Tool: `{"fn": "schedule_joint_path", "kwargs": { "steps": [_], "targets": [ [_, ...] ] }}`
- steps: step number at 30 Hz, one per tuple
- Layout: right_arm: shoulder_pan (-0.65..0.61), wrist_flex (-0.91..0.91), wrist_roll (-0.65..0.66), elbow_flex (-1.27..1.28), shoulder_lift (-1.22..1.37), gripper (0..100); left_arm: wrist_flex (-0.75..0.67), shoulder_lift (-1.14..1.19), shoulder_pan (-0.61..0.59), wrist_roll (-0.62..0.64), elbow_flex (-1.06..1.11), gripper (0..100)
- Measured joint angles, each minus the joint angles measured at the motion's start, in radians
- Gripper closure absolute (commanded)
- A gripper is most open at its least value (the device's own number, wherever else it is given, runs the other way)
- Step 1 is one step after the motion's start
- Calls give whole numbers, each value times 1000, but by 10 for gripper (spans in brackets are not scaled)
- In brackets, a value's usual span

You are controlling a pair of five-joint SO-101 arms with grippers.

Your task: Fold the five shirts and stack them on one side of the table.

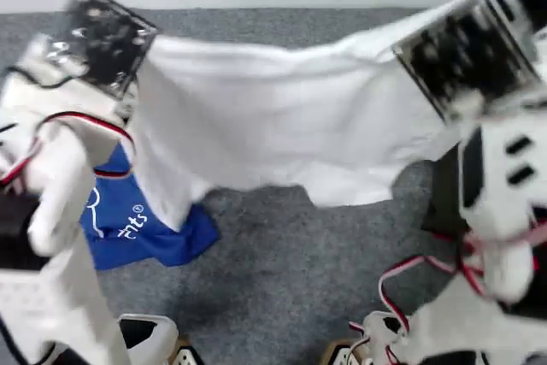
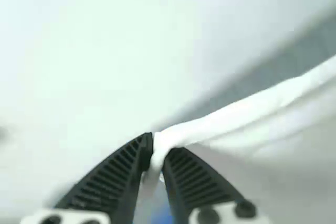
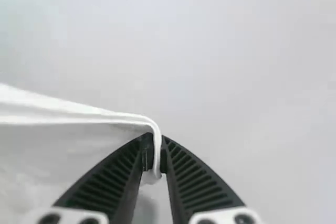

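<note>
The white shirt [image 1: 282, 126] is stretched across the upper middle of the high view. It's held up by two corners, and its lower edge sags toward the grey table [image 1: 291, 288].

Biggest worry imo: each pinch is on just a thin bit of edge. If the arms pull apart any more, or swing down fast, the cloth could slide out of one side and the whole thing flops in a heap.

Second one: its lower left flap droops right over the blue shirt [image 1: 141, 228] in the lower left of the frame. Laying it down there could drag the blue one and mess up both.

Jaws: the left gripper [image 2: 155, 163] is clamped tight on a bunched fold of hem, and the cloth runs off toward the other arm. The right gripper [image 3: 154, 163] is pinched on a thin rolled edge right at its tips. That looks like the shallower hold, and it's the one I'd bet slips first.
</note>
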Motion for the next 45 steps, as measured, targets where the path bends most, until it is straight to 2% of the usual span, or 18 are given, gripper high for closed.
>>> {"fn": "schedule_joint_path", "kwargs": {
  "steps": [5, 13, 21, 29, 41, 45],
  "targets": [
    [63, -106, 2, 0, -74, 988, -66, -2, 2, 0, -176, 986],
    [124, -164, 2, -3, -161, 988, -25, -25, 3, -43, -322, 986],
    [133, -273, 2, -3, -160, 988, 97, -25, 8, -71, -338, 986],
    [135, -273, 2, 44, -157, 988, 273, -25, 120, -146, -338, 986],
    [137, -267, 2, 48, -247, 988, 302, -63, 133, -164, -377, 986],
    [135, -267, 48, 46, -285, 988, 305, -110, 133, -164, -384, 986]
  ]
}}
